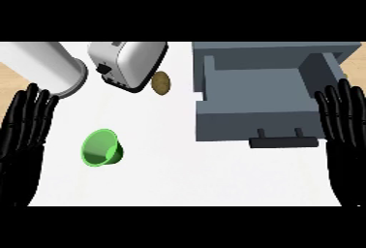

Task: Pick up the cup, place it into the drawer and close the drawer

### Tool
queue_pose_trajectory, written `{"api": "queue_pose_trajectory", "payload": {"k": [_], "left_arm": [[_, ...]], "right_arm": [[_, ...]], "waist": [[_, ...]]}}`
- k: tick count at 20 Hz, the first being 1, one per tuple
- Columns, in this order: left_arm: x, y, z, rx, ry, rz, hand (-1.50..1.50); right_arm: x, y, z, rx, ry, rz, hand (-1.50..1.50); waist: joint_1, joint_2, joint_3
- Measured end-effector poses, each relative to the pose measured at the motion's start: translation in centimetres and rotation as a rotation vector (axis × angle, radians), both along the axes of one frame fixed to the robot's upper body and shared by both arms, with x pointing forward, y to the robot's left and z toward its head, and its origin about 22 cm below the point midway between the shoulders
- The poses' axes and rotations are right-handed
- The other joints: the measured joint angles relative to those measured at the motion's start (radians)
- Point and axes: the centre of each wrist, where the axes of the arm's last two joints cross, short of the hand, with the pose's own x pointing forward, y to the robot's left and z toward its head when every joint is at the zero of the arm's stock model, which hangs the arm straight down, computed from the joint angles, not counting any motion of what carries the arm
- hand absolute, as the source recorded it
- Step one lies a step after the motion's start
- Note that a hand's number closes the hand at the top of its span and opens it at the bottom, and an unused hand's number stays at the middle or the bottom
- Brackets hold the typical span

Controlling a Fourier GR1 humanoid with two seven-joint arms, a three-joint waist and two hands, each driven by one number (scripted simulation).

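While both hands, left hand (25, 131) and right hand (346, 131), rest released, the cup (102, 148) beside the left looks light, rigid, slippery; grasp its wall.

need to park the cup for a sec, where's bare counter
Bare counter runs between the green cup and the drawer front, and along the near edge below both. It is crowded at the far left, around the white cylinder, toaster and potato.
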Motion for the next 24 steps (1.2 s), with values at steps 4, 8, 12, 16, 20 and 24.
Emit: {"api": "queue_pose_trajectory", "payload": {"k": [4, 8, 12, 16, 20, 24], "left_arm": [[0.6, 1.3, 0.4, -0.006, -0.014, -0.171, -1.5], [0.9, 2.4, -1.1, -0.097, 0.07, -0.367, -1.5], [2.0, 5.2, -2.5, -0.184, 0.176, -0.452, -1.5], [4.3, 7.7, -4.0, -0.223, 0.23, -0.47, -1.5], [5.5, 8.8, -5.8, -0.205, 0.272, -0.447, -1.5], [6.9, 9.6, -8.2, -0.189, 0.314, -0.424, -1.5]], "right_arm": [[0.0, -0.4, 0.4, -0.002, -0.018, 0.004, -1.5], [0.3, -0.5, 0.4, -0.04, 0.019, 0.05, -1.5], [1.0, -0.8, 0.2, -0.078, 0.075, 0.1, -1.5], [2.5, -0.7, 0.3, -0.08, 0.098, 0.126, -1.5], [3.8, -1.3, -0.1, -0.09, 0.105, 0.138, -1.5], [4.9, -1.5, -0.4, -0.092, 0.096, 0.143, -1.5]], "waist": [[0.009, -0.002, -0.013], [0.014, 0.0, -0.018], [0.015, 0.0, -0.019], [0.014, -0.001, -0.019], [0.014, -0.002, -0.019], [0.013, -0.002, -0.019]]}}
